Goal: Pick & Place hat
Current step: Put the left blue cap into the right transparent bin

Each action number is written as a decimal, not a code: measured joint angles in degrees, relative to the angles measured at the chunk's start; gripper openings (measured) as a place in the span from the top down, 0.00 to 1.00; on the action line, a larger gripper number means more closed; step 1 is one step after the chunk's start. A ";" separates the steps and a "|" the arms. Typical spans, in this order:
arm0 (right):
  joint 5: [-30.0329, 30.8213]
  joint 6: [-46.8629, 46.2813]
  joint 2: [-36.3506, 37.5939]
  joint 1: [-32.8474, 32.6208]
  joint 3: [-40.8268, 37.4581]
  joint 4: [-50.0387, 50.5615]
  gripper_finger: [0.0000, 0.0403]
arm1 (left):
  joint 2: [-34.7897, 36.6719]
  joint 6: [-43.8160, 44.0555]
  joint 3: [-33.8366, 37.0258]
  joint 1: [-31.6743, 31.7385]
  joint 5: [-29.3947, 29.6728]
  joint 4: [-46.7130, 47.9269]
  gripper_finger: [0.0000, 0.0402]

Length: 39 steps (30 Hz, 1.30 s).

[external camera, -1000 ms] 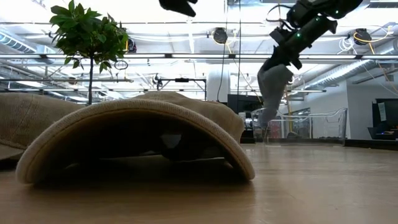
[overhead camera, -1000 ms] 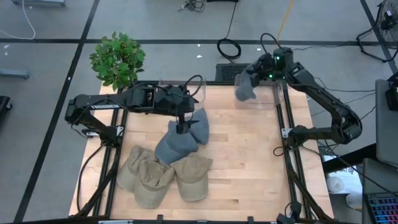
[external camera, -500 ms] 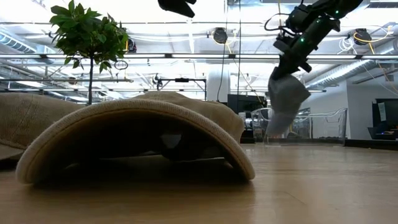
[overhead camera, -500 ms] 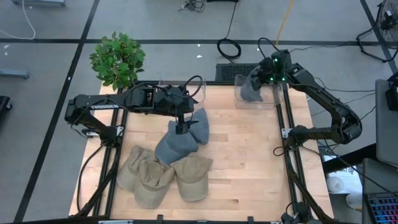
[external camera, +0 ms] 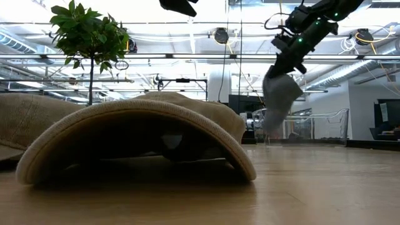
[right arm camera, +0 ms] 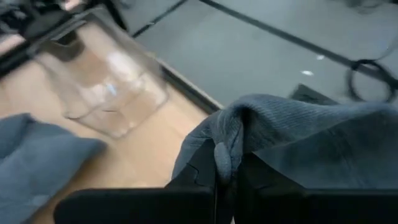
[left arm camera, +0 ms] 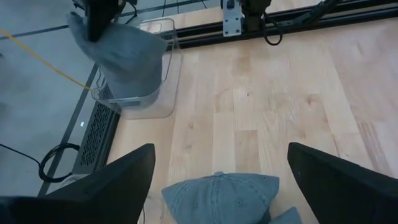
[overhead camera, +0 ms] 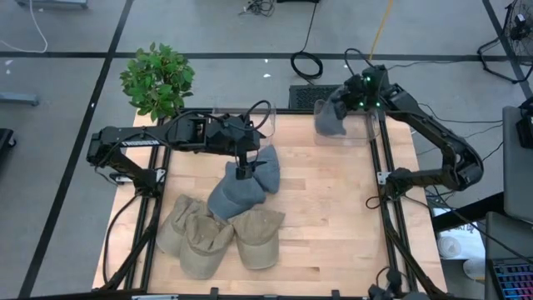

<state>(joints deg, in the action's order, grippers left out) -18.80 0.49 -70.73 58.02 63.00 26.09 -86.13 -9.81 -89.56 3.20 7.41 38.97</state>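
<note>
My right gripper (overhead camera: 353, 93) (external camera: 289, 58) (right arm camera: 227, 173) is shut on a grey knitted hat (overhead camera: 331, 118) (external camera: 279, 99). It holds the hat in the air over the clear bin (overhead camera: 360, 132) (left arm camera: 146, 93) at the table's far right corner. My left gripper (overhead camera: 243, 170) (left arm camera: 221, 180) is open and hovers well above two more grey hats (overhead camera: 246, 187) (left arm camera: 221, 195) that lie flat mid-table. Three tan hats (overhead camera: 218, 235) (external camera: 137, 134) rest on the near left part of the table. My right gripper pinches a bunched fold of the grey hat (right arm camera: 229, 142) between its two fingers (right arm camera: 196, 170). The fingers slant down from the far right. The hat is lifted clear and hangs below them (external camera: 275, 112), slack, above the bin.
A second clear bin (overhead camera: 243, 122) (right arm camera: 102, 87) stands at the far edge behind my left arm. A potted plant (overhead camera: 156, 79) (external camera: 87, 34) sits off the far left corner. Black rails (overhead camera: 383, 208) frame the table. Bare wood (overhead camera: 325, 217) lies on the right half.
My right gripper carried the hanging hat a little toward the table's right over the bin, then back a little to the left. The hat swung below the fingers. The hold stayed shut.
</note>
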 joint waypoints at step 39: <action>33.79 3.50 -7.90 0.01 0.00 13.25 0.96 | -0.02 -0.19 -0.04 0.00 0.08 -0.20 0.06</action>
<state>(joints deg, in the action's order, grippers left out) 14.99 3.99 -78.63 58.02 63.00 39.34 -86.15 -10.00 -89.60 3.20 7.49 38.76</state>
